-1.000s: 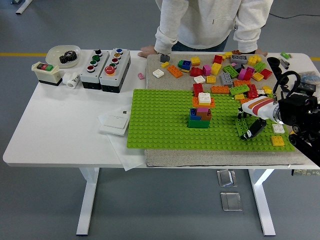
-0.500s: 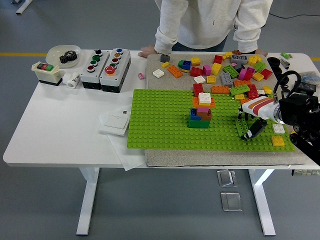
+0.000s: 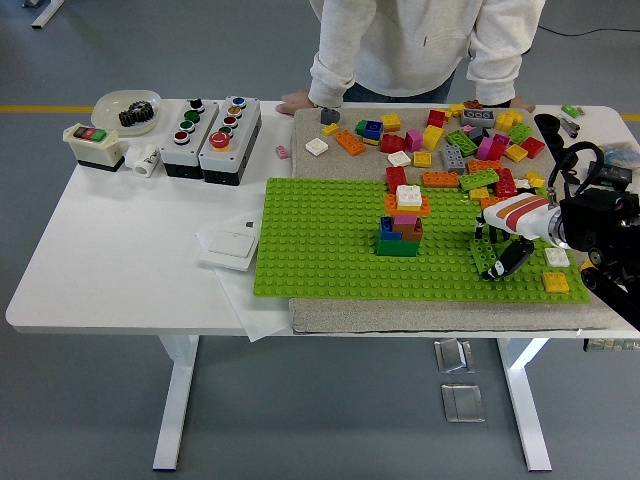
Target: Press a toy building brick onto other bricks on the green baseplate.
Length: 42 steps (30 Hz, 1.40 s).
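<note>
We see the right hand (image 3: pixel 502 252) low on the green baseplate (image 3: pixel 330 240), fingers curled round a green brick (image 3: pixel 488 257), brick stack (image 3: pixel 402 222) well apart, no readable writing

One high head view looks forward and down over the whole white table (image 3: pixel 120 260).

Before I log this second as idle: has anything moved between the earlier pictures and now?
Nothing visibly changed. The right hand stays over the green baseplate at the green brick; the brick stack and the person's hands on the table's far edge are as before.
</note>
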{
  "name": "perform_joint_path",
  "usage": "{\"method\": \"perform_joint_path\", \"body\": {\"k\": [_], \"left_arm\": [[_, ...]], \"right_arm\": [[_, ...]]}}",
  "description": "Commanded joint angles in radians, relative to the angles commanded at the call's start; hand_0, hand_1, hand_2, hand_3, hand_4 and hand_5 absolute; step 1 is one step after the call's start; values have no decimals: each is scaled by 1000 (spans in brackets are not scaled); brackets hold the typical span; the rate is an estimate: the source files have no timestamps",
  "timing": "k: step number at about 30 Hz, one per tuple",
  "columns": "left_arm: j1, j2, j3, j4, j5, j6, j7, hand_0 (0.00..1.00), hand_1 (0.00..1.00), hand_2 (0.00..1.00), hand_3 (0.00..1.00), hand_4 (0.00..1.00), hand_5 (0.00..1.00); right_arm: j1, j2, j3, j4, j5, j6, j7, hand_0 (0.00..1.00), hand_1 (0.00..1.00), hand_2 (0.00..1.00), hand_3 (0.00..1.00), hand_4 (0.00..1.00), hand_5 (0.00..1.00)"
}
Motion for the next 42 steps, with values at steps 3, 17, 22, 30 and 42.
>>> {"method": "perform_joint_path", "body": {"k": [3,17,22,30,42], "left_arm": [[2,0,0,0,1,0,0,880,842,839,639,721,644],[9,2,0,0,5,-1,2,879,842,837,639,721,644],[9,2,0,0,5,-1,2,879,842,837,639,721,644],[6,4,3,0,-1,-1,0,879,841,838,637,720,644],[4,7,1,0,-6,0,-2,878,840,837,639,720,644]], "right_arm": [[1,-4,3,11,1,0,0,550,517,563,503,726,392],[-5,-18,26,33,6,0,-1,529,508,553,495,713,407],[-6,-28,38,45,6,2,-2,529,508,553,495,713,407],[4,-64,68,89,15,12,-6,503,496,546,493,709,408],[48,-141,118,175,32,57,-19,441,483,541,494,707,412]]}}
